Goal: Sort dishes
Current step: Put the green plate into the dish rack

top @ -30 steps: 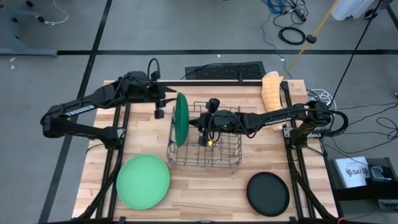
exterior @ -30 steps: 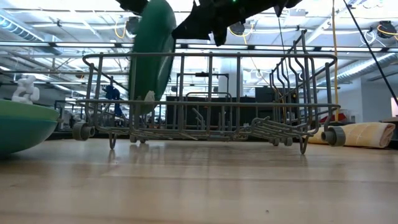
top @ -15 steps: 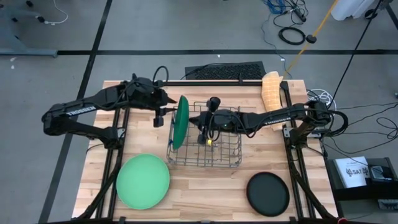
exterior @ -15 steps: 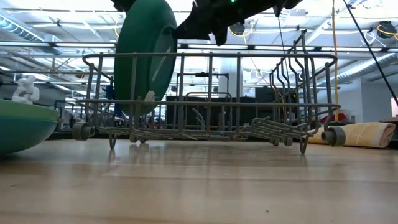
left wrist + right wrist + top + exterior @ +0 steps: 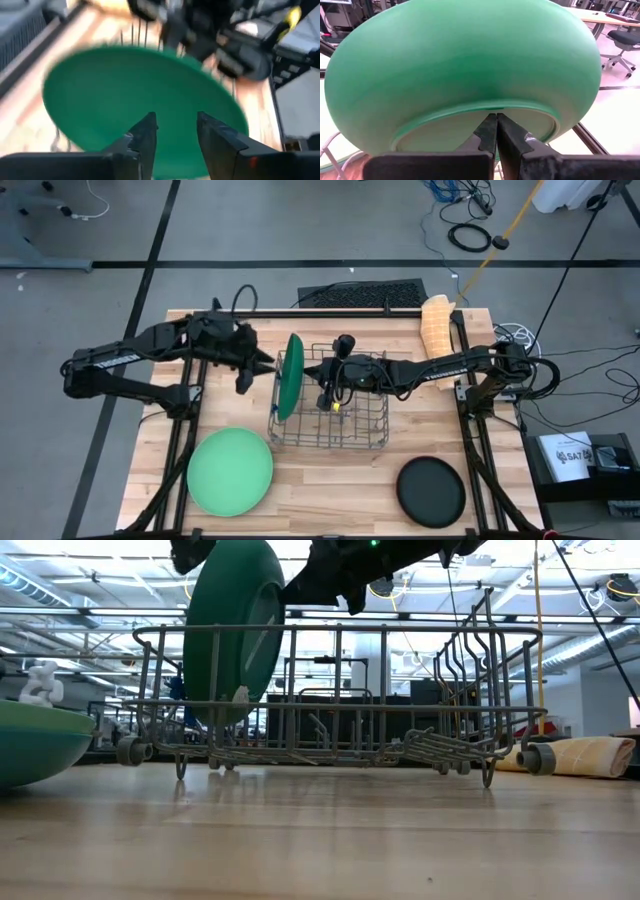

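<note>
The teal plate (image 5: 291, 375) stands on edge at the left end of the wire rack (image 5: 332, 400), leaning a bit against the wires. The left claw (image 5: 246, 370) sits just left of it, fingers spread, not touching the plate. The right claw (image 5: 330, 385) hangs over the middle of the rack with its fingers pressed together, pinching the rim on the teal plate's underside, plate right in front of it. The light-green plate (image 5: 230, 471) lies flat on the table (image 5: 330, 490) front left, and the black plate (image 5: 431, 491) lies front right. A rolled-up mat (image 5: 436, 326) sits at the back right.
</note>
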Robot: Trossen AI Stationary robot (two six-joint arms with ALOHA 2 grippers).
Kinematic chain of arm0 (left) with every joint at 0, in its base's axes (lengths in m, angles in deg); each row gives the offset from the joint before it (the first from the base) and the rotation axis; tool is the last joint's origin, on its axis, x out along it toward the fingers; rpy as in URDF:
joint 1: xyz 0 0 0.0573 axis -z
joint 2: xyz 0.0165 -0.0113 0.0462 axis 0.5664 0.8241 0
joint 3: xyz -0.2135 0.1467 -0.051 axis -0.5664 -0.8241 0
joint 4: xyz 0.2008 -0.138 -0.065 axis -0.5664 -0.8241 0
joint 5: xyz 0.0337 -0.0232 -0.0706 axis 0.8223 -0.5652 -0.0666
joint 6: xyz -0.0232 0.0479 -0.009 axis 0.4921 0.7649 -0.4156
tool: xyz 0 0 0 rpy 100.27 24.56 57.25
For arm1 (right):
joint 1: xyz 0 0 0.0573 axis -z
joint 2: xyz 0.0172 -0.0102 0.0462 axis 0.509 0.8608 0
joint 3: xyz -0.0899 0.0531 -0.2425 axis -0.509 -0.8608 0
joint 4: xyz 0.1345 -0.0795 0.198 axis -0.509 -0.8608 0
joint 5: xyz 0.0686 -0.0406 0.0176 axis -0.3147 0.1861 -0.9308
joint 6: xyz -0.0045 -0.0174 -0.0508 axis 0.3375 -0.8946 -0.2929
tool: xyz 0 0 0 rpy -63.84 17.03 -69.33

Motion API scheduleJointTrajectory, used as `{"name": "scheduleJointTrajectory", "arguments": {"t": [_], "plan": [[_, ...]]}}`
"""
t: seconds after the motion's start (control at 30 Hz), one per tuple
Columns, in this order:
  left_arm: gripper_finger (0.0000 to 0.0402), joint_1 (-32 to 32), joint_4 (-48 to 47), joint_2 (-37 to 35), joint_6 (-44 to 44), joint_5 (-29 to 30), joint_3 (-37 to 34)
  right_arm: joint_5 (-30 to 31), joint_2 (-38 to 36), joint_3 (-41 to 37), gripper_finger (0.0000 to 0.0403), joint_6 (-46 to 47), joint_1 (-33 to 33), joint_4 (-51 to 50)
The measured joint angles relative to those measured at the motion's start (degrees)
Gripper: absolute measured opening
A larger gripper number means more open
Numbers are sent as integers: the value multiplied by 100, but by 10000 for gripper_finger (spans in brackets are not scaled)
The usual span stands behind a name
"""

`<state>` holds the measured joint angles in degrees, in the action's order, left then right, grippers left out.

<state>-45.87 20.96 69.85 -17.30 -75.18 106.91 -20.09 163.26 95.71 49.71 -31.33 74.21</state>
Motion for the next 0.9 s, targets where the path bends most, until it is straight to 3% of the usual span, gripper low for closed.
{"name": "scheduleJointTrajectory", "arguments": {"t": [0.13,0.37,0.9], "plan": [[183,398,-253,99,-431,237,0,1,0,0,6,-17,0,2],[249,1140,173,355,-797,486,0,3,0,0,6,-42,0,3],[258,1714,537,1168,-1250,1453,-2,5,0,0,6,-42,0,-2]]}}
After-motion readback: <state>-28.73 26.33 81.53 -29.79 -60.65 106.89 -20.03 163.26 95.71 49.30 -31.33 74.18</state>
